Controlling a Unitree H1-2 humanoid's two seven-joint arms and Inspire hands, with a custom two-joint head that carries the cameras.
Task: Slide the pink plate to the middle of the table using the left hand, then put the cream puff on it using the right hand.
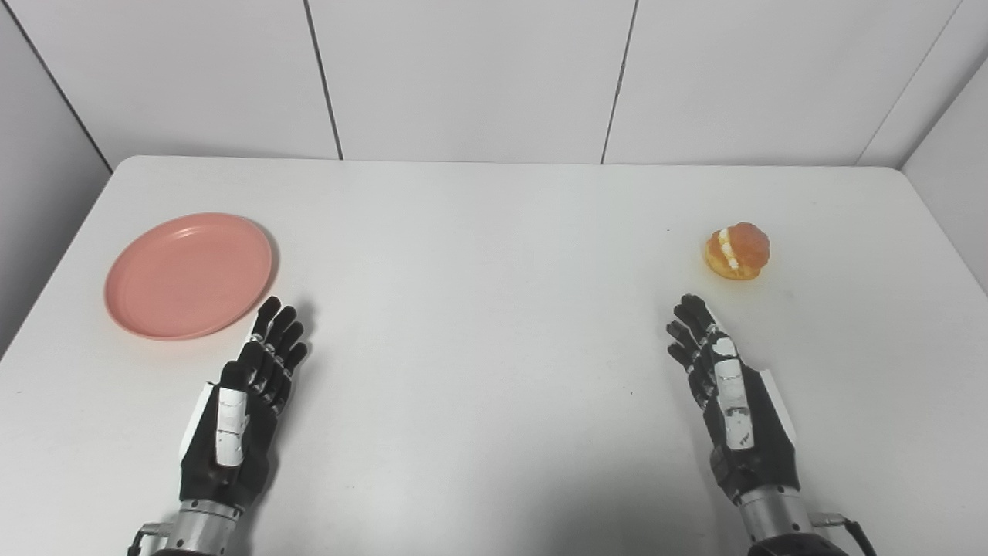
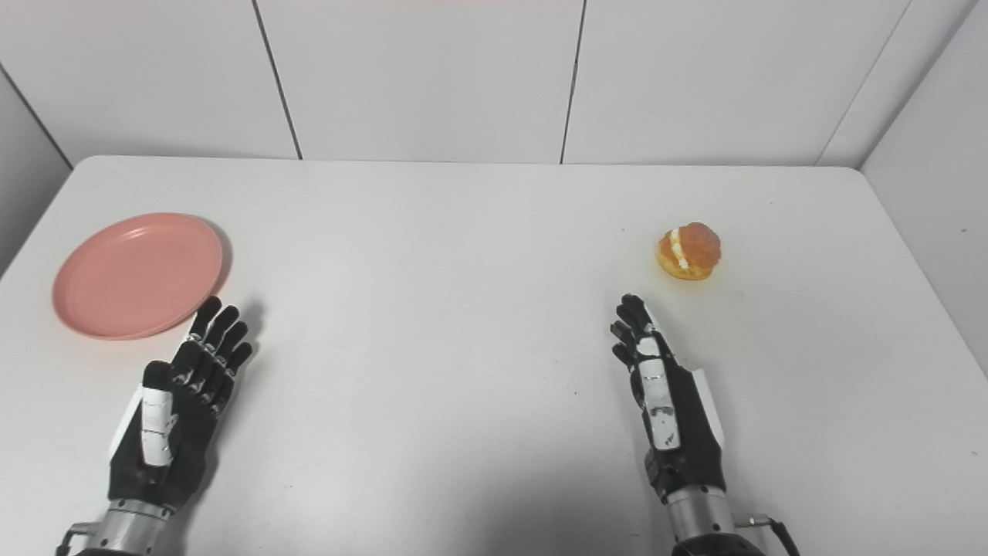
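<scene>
Pink plate [image 1: 188,276] sits far left on white table [image 1: 494,232], not yet slid; step one not started. Left hand [image 1: 243,401] just beside plate's near-right rim, fingers extended, holding nothing. Right hand [image 1: 729,394] also empty, fingers straight, near cream puff [image 1: 738,250], which lies well right of plate. Next: contact plate's rim, push rightward to centre. No brands, labels or writing readable.
</scene>
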